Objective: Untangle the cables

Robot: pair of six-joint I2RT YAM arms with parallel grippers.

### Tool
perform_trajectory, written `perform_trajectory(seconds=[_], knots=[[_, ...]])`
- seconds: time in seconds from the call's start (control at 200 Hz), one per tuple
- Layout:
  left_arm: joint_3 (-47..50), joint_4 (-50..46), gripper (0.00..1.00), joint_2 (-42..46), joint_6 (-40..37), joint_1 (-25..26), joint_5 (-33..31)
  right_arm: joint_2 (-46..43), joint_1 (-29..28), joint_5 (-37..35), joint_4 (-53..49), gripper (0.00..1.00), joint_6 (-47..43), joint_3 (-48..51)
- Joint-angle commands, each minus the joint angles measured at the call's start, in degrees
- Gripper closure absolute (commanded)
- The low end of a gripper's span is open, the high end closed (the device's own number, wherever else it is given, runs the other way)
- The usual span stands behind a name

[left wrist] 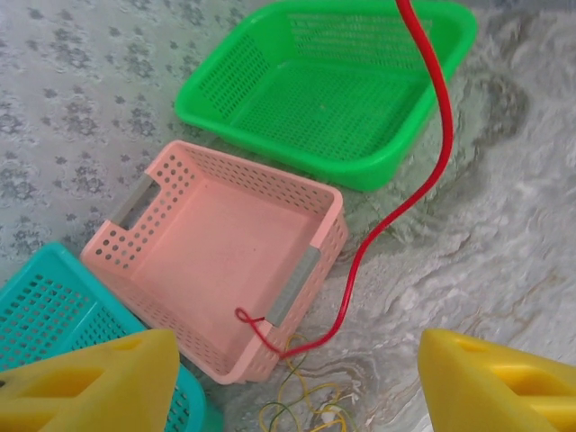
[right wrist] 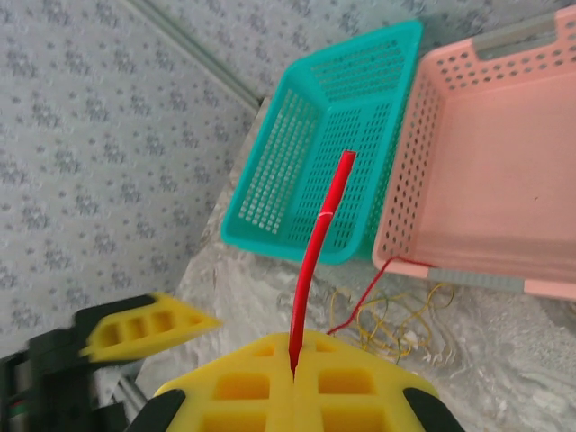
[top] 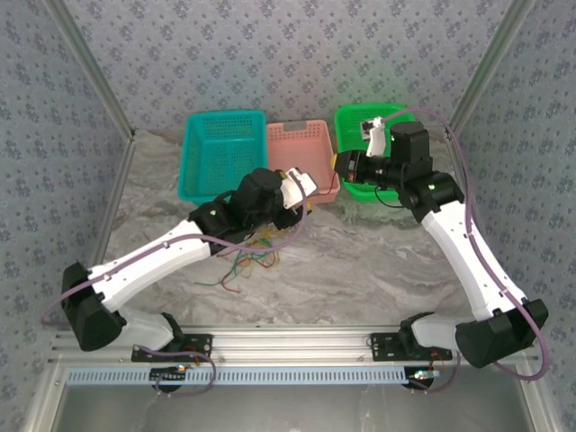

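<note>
While clamping red cable [right wrist: 317, 225] in fully closed right gripper [right wrist: 292, 371], trace run down to pink basket [left wrist: 261, 175] rim and tangle [left wrist: 301, 405], close by wide-open, empty left gripper [left wrist: 297, 378]: nearer arm.

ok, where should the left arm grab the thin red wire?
Take the thin red wire on its bare span beside the pink plastic basket, from above, left fingers straddling it. There it runs alone; lower down it meets the tangled yellow wires, and its end hooks over the basket rim.
</note>
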State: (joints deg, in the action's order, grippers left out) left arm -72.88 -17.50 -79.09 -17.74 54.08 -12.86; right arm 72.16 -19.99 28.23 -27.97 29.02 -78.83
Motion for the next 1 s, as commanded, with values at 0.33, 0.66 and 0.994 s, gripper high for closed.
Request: perform_trajectory(seconds=[0.33,0.66,0.994], knots=[[-1.2,7.3,0.39,-5.9,-8.1,-0.6,-1.3,-5.0,-0.8,5.9,-0.2,1.00,2.4,-1.8],[-2.3,6.0,1.00,-3.1,-3.1,-1.1,3.6,-5.5,1.2,3.0,-1.6,1.00,1.9,-3.1],[-6.9,-6.6,1.00,1.4,16.6,-14.8,24.9,-8.4,3.7,-9.0,-2.4,0.15,-0.8,-4.6]])
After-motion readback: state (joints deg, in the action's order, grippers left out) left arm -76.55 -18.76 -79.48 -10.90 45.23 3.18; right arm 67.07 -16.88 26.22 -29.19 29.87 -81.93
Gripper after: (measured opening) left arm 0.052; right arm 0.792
